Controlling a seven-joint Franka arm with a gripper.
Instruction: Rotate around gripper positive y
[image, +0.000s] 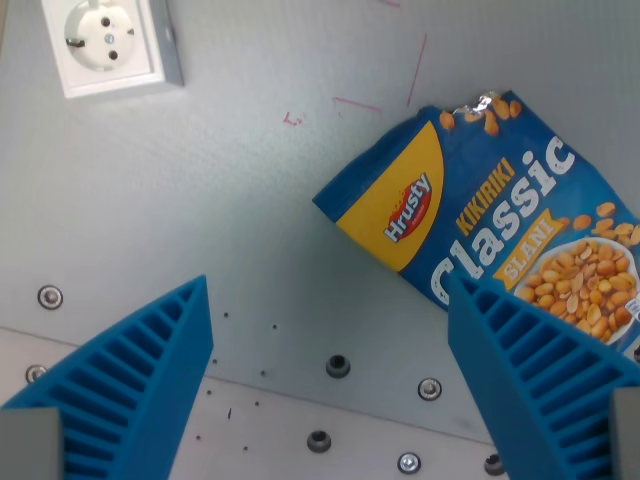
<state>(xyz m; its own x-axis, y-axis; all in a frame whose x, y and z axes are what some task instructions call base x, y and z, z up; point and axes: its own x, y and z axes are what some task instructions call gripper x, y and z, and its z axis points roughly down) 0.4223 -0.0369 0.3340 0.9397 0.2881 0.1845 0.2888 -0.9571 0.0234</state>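
My gripper (330, 335) is open and empty; its two blue ribbed fingers (140, 380) rise from the bottom corners of the wrist view. A blue and yellow "Hrusty Kikiriki Classic" peanut bag (480, 215) lies flat on the grey table (220, 200) at the wrist view's right. The right finger overlaps the bag's lower part in the picture; whether it touches is unclear. The bag's far end runs out of the frame at the right.
A white wall-type power socket (105, 40) lies at the top left. Several screws and bolt holes (338, 366) dot the table's lower part along a plate seam. Faint red pen marks (360, 100) sit near the top middle.
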